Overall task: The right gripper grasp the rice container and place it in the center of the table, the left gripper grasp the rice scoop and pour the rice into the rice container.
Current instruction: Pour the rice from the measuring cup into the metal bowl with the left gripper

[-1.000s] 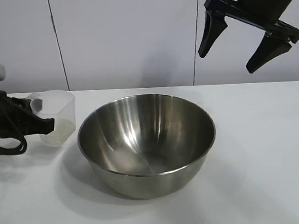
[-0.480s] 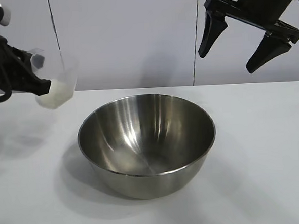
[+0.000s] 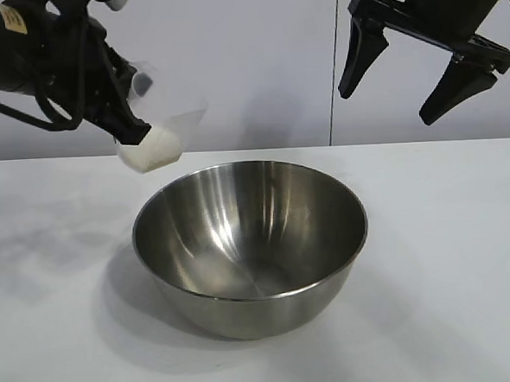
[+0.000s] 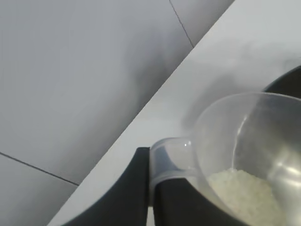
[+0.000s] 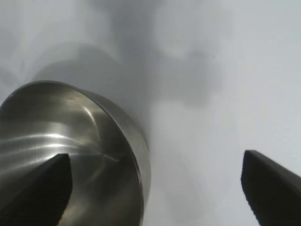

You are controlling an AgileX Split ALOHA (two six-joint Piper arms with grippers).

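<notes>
The steel rice container (image 3: 250, 243) stands in the middle of the white table (image 3: 450, 257), empty inside; it also shows in the right wrist view (image 5: 70, 155). My left gripper (image 3: 128, 121) is shut on the handle of the clear rice scoop (image 3: 158, 136) and holds it tilted in the air above the container's far left rim. Rice (image 3: 151, 151) lies heaped in the scoop's low end, also seen in the left wrist view (image 4: 244, 195) inside the scoop (image 4: 225, 141). My right gripper (image 3: 388, 101) is open and empty, high above the table at the right.
A grey panelled wall (image 3: 230, 63) runs behind the table's far edge. Bare tabletop lies on both sides of the container and in front of it.
My left gripper has lifted the scoop from the table at the left, carried it up and right toward the container, and tilted it. The right gripper and container have not moved.
</notes>
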